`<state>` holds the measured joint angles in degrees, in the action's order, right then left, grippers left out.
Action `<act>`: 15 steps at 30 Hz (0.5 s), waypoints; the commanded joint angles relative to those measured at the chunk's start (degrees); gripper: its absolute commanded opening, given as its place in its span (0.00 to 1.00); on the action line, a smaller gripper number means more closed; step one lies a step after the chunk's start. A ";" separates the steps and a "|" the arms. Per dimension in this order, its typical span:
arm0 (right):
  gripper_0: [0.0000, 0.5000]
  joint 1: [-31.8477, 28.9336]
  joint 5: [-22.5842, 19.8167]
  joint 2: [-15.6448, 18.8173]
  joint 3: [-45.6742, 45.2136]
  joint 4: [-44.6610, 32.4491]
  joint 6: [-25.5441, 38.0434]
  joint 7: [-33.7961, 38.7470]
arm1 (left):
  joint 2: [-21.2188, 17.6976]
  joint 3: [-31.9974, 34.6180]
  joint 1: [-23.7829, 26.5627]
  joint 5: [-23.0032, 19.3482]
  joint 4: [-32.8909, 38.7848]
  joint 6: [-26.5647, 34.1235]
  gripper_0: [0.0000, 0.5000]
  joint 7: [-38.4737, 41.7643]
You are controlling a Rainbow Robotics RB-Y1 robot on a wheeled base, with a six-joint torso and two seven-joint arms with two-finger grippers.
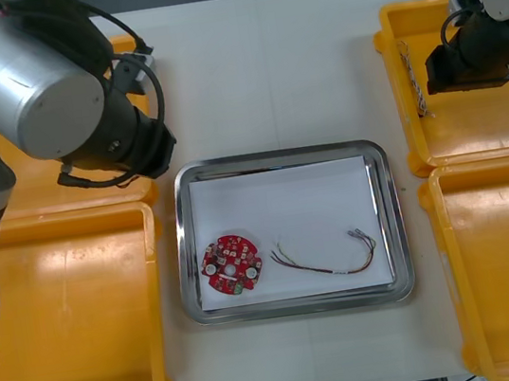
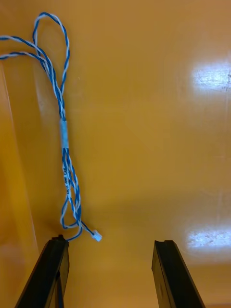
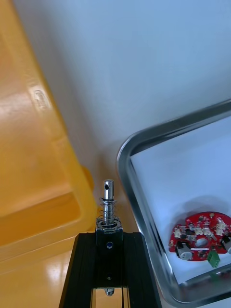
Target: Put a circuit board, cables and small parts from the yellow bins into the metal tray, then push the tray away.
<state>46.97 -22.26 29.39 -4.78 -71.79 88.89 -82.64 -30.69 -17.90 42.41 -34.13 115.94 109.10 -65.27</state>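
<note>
Two things already lie in the metal tray (image 1: 391,218), on its white inside: the round red circuit board (image 1: 232,266) near the corner closest to your left arm, and the red and yellow cable (image 1: 327,258) beside it, toward the right. The two do not touch.

Your left gripper (image 3: 108,238) is clamped on a small metal part (image 3: 108,204). It is a shiny pin with a spring round it, standing upright between the two black fingers (image 3: 84,262), which sit close together on its base. The gripper hangs over the strip of table (image 1: 313,67) between the far left yellow bin (image 3: 33,159) and the tray's far left corner. In the left wrist view the tray's rim curves just beside the part, and the circuit board lies inside that rim.

Your right gripper (image 2: 110,250) is over the far right yellow bin (image 1: 476,133), with its fingers (image 2: 173,272) standing well apart and nothing between them. The twisted blue and white cable (image 2: 65,139) lies stretched out on the bin's floor, near the bin's inner wall. Its white plug end rests just ahead of one fingertip; you cannot tell whether they touch. In the front view the same cable runs along the tray side of that bin, just beside the right wrist.
</note>
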 commanded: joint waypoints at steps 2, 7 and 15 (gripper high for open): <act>1.00 -2.14 -0.77 -1.35 -1.73 -0.81 -4.26 2.57 | 2.57 -5.92 4.09 -0.50 0.25 -3.37 0.00 12.71; 1.00 -3.73 -1.82 -1.53 -1.73 -0.81 -5.49 2.92 | 3.01 -10.49 5.40 -0.59 -1.95 -6.44 0.00 15.17; 1.00 -5.66 -3.23 -2.41 -1.73 -0.81 -6.98 5.03 | 3.80 -16.20 5.58 0.03 -7.04 -11.37 0.00 17.19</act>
<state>42.10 -24.80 28.03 -4.79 -71.77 82.53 -81.37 -28.42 -31.95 45.55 -34.19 109.66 99.44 -48.30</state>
